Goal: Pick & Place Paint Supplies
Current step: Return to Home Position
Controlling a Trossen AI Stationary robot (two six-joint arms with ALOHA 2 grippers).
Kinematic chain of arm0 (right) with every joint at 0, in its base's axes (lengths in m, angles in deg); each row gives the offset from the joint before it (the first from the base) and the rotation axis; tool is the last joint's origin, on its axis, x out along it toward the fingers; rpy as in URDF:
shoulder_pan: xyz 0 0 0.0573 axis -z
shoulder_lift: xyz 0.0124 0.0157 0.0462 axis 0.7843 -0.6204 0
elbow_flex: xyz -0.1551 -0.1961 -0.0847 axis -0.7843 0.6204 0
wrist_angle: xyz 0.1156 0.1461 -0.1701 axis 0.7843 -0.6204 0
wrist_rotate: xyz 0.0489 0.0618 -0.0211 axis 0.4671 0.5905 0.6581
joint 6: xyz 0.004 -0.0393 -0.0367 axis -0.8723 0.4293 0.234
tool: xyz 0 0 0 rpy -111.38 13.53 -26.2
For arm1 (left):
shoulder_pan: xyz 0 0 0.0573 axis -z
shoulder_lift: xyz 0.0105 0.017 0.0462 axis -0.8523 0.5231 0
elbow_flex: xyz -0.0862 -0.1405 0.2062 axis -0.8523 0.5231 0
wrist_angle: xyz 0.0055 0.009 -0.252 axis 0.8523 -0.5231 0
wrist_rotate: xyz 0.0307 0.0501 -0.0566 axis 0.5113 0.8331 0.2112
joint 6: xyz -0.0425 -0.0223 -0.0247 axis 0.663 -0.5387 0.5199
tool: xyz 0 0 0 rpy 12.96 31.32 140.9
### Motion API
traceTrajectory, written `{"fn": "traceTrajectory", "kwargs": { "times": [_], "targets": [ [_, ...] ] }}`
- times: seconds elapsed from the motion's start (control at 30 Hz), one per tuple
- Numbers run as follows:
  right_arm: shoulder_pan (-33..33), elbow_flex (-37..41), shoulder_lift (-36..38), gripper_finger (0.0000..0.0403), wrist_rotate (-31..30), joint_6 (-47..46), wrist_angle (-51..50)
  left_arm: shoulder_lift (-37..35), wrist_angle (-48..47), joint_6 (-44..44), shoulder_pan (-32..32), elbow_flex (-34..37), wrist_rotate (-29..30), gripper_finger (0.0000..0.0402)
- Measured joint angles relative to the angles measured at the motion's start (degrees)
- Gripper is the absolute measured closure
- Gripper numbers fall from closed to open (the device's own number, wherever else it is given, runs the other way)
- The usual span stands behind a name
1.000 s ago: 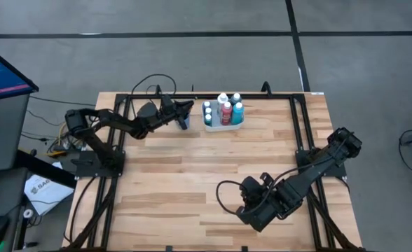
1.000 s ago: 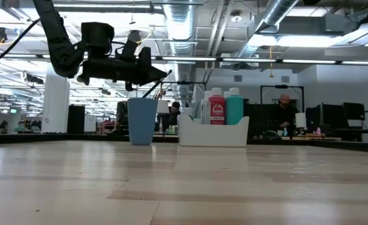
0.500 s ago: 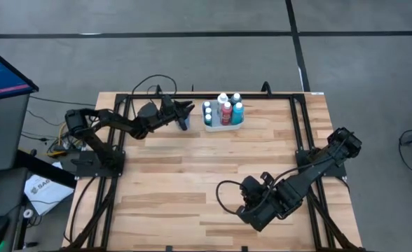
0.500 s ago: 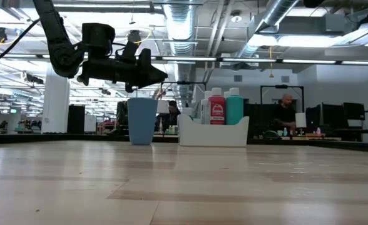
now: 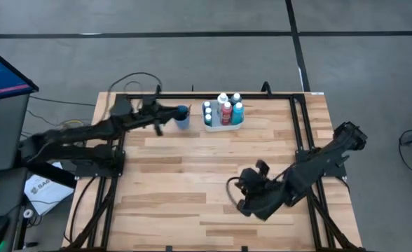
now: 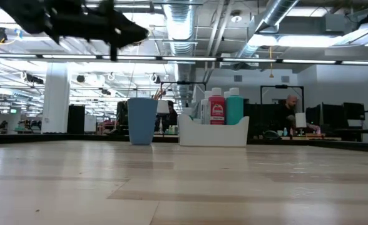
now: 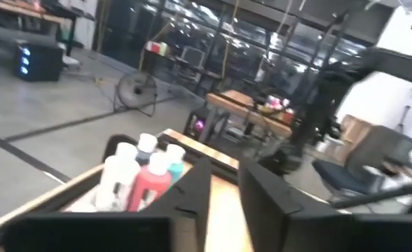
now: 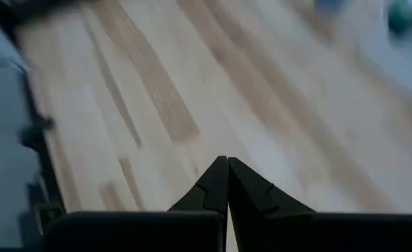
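Note:
A white tray (image 5: 223, 124) at the table's far edge holds several white-capped paint bottles (image 5: 225, 110); red (image 6: 217, 107) and teal (image 6: 235, 105) ones stand upright in it. A blue cup (image 5: 183, 119) stands just left of the tray. I can make out a thin brush handle standing up out of the cup. My left gripper (image 5: 165, 114) hangs high in the air just left of the cup, seen at the upper left in the low view (image 6: 137, 31). In its wrist view its fingers (image 7: 223, 203) are open and empty, with the bottles (image 7: 144, 175) ahead. My right gripper (image 5: 244, 196) is shut and empty over the table's near right part.
Bare wooden tabletop (image 5: 192, 175) spreads between the two arms. Black frame rails (image 5: 300, 133) run along the table's left and right sides. A desk with a monitor (image 5: 3, 70) stands off the left edge. People sit in the room beyond (image 6: 287, 112).
My left gripper held a thin brush slanting down into the blue cup, and the brush sank lower. The gripper has since risen and drawn back toward the table's left, with no brush at its fingers. My right arm has shifted slightly toward the far edge.

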Motion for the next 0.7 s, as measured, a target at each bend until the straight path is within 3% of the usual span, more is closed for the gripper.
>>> {"fn": "traceTrajectory", "kwargs": {
  "times": [0.13, 0.27, 0.37, 0.53, 0.7],
  "targets": [
    [1.8, -0.1, 6.4, 0.0403, -4.6, 15.4, 7.5, -14.2, -12.7, 0.7, 1.6, 0.0, 1.3, 0.0391],
    [2.7, 0.4, 14.8, 0.0403, -9.1, 30.2, 13.0, -26.6, -26.1, 2.8, 4.1, 0.0, 11.1, 0.0400],
    [3.1, 3.8, 23.2, 0.0403, -10.0, 36.0, 15.1, -33.5, -34.7, 3.3, 7.3, 0.0, 16.9, 0.0401],
    [4.9, 16.0, 39.9, 0.0403, -9.7, 40.7, 22.4, -39.6, -41.3, 5.4, 13.9, 0.0, 25.3, 0.0401],
    [7.3, 33.0, 56.3, 0.0403, -8.5, 44.8, 36.7, -40.0, -45.3, 5.6, 20.5, 0.0, 34.0, 0.0401]
  ]
}}
